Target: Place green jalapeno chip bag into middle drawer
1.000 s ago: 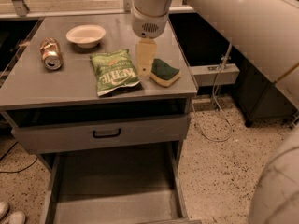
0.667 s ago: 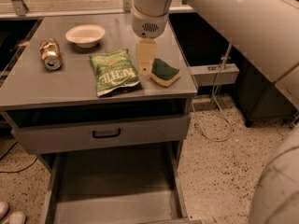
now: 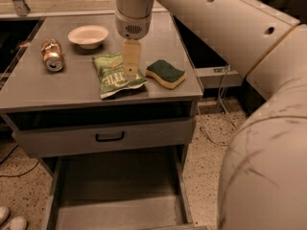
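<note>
The green jalapeno chip bag (image 3: pixel 110 80) lies flat on the grey table (image 3: pixel 57 87), close to the front edge and a little right of the middle, with its white lettering facing up. The pincer (image 3: pixel 130 74) hangs from the big cream arm (image 3: pixel 225 18) and points straight down over the right part of the bag, with its tip above the foil or perhaps on it; I cannot tell which one. The pincer shows only as one narrow cream piece from this side, so I cannot tell if it is apart or together, and it does not lift the bag. Just beside the bag on the right lies a green and yellow sponge (image 3: pixel 165 74), not touching it. Behind the bag stands a white bowl (image 3: pixel 88 35), and left of it a drink can (image 3: pixel 52 55) lies on its side, well apart from the bag. Under the table top there is a dark gap, then a drawer front with a black handle (image 3: pixel 109 137). Below it the middle drawer (image 3: pixel 115 190) is pulled out, with its flat grey floor and low side walls in view. At the bottom left corner, a pair of light shoes (image 3: pixel 10 218) stands on the speckled floor (image 3: pixel 211 143)
</note>
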Motion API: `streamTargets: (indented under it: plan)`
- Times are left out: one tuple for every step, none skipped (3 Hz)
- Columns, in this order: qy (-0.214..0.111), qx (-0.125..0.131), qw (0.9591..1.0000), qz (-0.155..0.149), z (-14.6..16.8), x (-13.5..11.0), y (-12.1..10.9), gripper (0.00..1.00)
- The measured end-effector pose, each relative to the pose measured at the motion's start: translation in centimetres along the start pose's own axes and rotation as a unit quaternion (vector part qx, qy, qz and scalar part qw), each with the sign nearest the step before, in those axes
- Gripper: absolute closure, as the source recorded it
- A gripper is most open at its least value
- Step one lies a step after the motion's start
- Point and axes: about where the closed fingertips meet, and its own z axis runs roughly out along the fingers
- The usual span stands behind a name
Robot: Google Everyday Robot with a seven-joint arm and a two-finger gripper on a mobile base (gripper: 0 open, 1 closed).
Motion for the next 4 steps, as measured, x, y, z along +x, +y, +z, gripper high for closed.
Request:
streamTargets:
  plan:
    - [-0.006, -0.011, 0.9999, -0.003, 1.7, -1.4, -1.3, 0.0]
    - [-0.009, -0.024, 0.9997, -0.001, 3.7, -1.7, -1.9, 0.0]
    - [-0.016, -0.042, 0.999, 0.007, 6.0, -1.6, -1.8, 0.0]
    - [-0.024, -0.058, 0.998, 0.008, 7.5, -1.9, -1.4, 0.0]
